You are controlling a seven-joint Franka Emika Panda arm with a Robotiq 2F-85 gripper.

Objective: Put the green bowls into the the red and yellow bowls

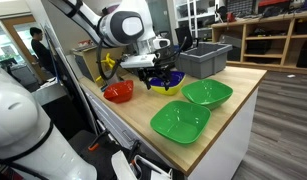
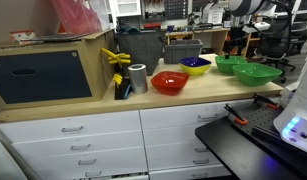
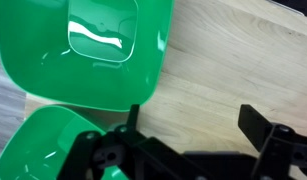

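The two green bowls sit empty and upright on the tabletop (image 1: 243, 85), not yet in any other bowl: the near green bowl (image 1: 180, 121) lies toward the tabletop's end corner and the far green bowl (image 1: 207, 93) just behind it. Their rims are so close that I cannot tell whether they touch. In my wrist view both fill the left side, one across the top and one at the lower corner, with bare wood to their right. My end effector (image 3: 193, 125) is released, its two black fingers (image 3: 258, 125) spread wide with nothing but wood showing between them. In an exterior view my end effector (image 1: 158, 72) hangs a little above the tabletop, between the red bowl (image 1: 118, 91) and the green pair, clear of both green bowls. The red bowl stands empty near the front edge. The yellow bowl (image 2: 196, 66), blue on the inside, stands just beyond it and is partly hidden behind my fingers in an exterior view. Behind these a grey bin (image 1: 203, 60) rests at the back of the tabletop. A silvery cylinder (image 2: 138, 78) stands beside the red bowl on the side away from the green ones, and white drawers (image 2: 88, 140) run below the tabletop.
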